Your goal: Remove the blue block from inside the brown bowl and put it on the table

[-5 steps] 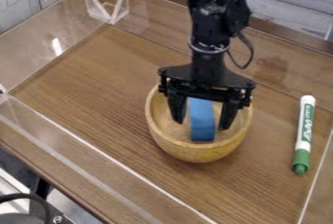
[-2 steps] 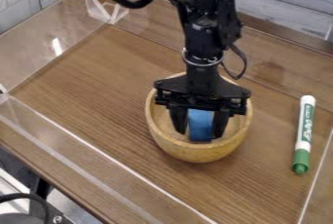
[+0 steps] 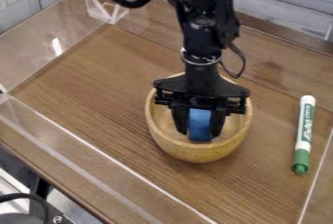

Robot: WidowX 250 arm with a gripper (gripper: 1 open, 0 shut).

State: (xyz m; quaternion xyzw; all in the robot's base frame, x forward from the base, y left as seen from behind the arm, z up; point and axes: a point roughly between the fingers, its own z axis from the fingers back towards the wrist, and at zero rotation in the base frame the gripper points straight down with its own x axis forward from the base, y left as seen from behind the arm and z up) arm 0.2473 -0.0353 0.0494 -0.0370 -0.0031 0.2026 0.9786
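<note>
Blue block (image 3: 200,125) upright, on end, in brown bowl (image 3: 166,135).

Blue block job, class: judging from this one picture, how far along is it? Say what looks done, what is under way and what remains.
Done: the gripper has reached down into the brown bowl, its fingers either side of the blue block. Under way: taking hold of the block; a firm grip cannot be confirmed. Left: the block is inside the bowl, so lifting it out and setting it on the table remain.

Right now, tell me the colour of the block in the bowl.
Bright blue block, seen in the only camera view.
</note>
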